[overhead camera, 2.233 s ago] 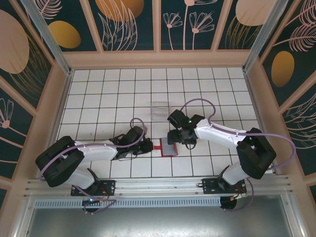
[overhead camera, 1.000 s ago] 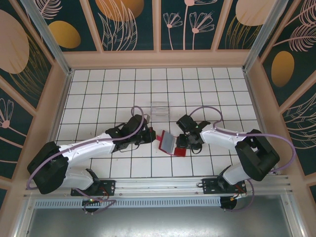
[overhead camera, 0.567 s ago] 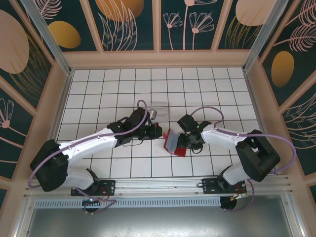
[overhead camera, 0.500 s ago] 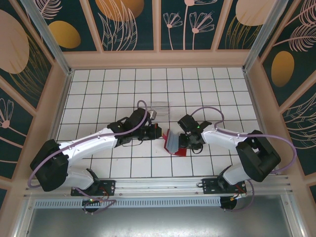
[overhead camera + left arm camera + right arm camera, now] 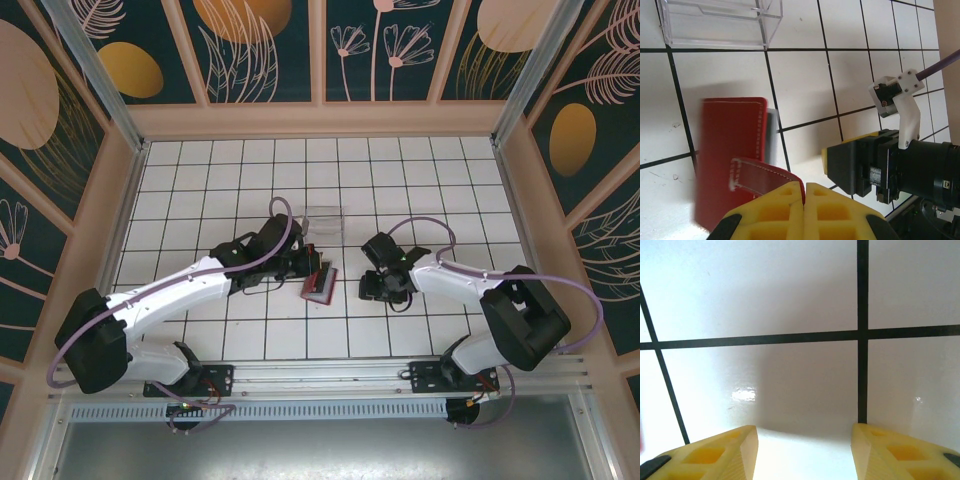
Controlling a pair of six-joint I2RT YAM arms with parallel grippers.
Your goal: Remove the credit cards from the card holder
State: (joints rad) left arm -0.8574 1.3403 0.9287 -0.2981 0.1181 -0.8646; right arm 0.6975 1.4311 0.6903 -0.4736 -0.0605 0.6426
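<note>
The red card holder (image 5: 318,287) hangs above the white tiles between the two arms, its red cover (image 5: 730,145) showing in the left wrist view. My left gripper (image 5: 804,186) is shut on its little red tab (image 5: 757,172); from above, the left gripper (image 5: 306,268) sits at the holder's upper left corner. A thin grey edge (image 5: 772,131) shows along the cover's right side; I cannot tell whether it is lining or a card. The credit cards are hidden. My right gripper (image 5: 373,288) stands just right of the holder, apart from it and open over bare tile, as the right gripper (image 5: 805,440) holds nothing.
A clear plastic box (image 5: 322,221) stands one tile behind the holder and appears as the clear box (image 5: 715,22) at the top of the left wrist view. The right arm's black wrist block (image 5: 875,167) is close on the holder's right. Wooden walls (image 5: 110,230) ring the table.
The right gripper has let go of the card holder. The left gripper, holding the tab, has drawn the holder leftward away from it, and the holder has been lifted and tilted up.
</note>
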